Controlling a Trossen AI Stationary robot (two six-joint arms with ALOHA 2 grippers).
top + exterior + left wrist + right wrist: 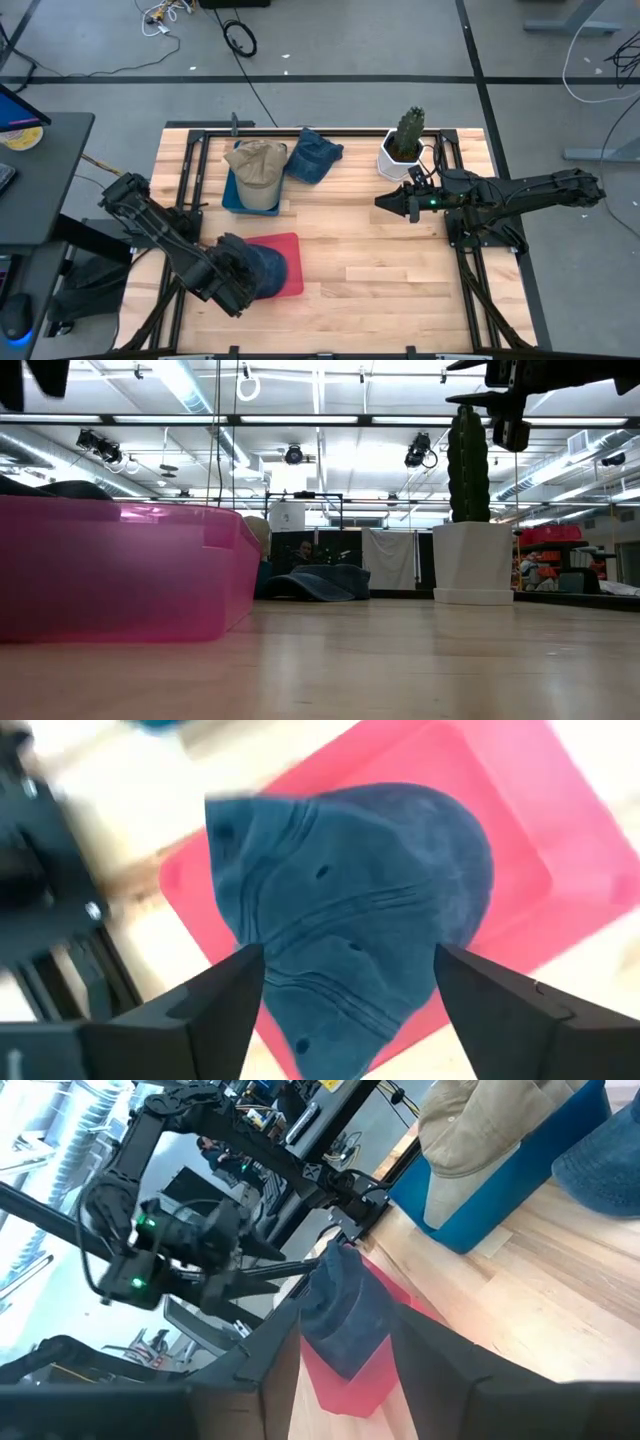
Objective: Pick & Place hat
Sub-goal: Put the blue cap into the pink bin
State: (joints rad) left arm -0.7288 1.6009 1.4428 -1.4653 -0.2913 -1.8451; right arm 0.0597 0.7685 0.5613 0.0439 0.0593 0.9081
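The blue hat [350, 900] lies in the red tray [291, 262], the left gripper [350, 1010] spread open above it, the right gripper [385, 202] part-open over the tabletop [370, 270]; soft, light cloth, probably best pinched at the brim.

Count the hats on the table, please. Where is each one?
3. A dark blue hat lies in the red tray, a tan hat in the blue bin, another blue hat beside that bin. None seems hidden.

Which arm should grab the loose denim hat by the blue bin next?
Right. The right claw hangs near the loose denim hat beside the blue bin. The left claw is open over the navy hat on the red tray.
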